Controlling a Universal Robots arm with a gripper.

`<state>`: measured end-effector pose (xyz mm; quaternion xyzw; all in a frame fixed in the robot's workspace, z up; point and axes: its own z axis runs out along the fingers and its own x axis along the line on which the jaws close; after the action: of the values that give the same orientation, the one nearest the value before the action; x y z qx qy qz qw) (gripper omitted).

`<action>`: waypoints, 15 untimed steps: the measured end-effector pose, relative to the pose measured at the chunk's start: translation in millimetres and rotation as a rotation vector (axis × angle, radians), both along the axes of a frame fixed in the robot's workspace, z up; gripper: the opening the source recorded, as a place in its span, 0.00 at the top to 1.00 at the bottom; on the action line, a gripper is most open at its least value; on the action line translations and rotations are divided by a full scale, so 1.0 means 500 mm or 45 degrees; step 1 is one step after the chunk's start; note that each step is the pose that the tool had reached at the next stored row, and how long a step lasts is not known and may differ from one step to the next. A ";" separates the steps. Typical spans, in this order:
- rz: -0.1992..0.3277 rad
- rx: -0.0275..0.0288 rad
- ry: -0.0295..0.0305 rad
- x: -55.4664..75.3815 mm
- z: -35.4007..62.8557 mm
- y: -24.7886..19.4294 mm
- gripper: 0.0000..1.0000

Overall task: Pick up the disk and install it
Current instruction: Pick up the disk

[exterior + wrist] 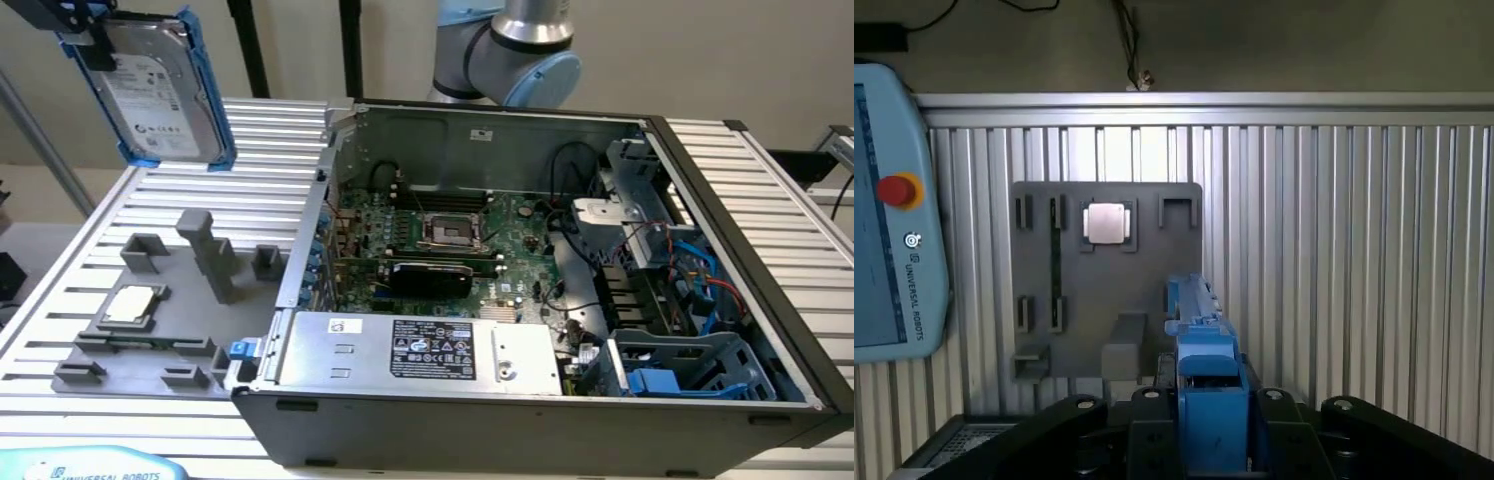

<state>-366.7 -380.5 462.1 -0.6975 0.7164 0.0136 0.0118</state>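
Hand (pixel 96 45) grips disk (pixel 160 95) (held upright) high over table (pixel 174 190).

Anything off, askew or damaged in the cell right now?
Nothing stands out. The disk hangs on edge in the gripper, leaning slightly, above the grey fixture; the processor chip sits flat in its pocket. No damage visible.

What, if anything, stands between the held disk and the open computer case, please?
Nothing visible does. The gripper holds the disk in the air over the table, higher than the open case at the exterior view's right, and the space between them looks free.
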 end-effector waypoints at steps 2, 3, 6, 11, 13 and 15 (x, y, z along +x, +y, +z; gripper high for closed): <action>0.000 0.0001 0.0027 0.018 0.014 -0.0017 0.67; 0.000 0.0001 0.0043 0.027 0.019 -0.0029 0.67; 0.000 0.0000 0.0120 0.055 0.031 -0.0075 0.67; 0.000 0.0001 0.0251 0.100 0.044 -0.0158 0.67; 0.000 0.0000 0.0303 0.118 0.048 -0.0197 0.67; 0.000 0.0001 0.0352 0.137 0.052 -0.0236 0.67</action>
<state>-298.3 -392.3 487.9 -0.6972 0.7165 0.0233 0.0019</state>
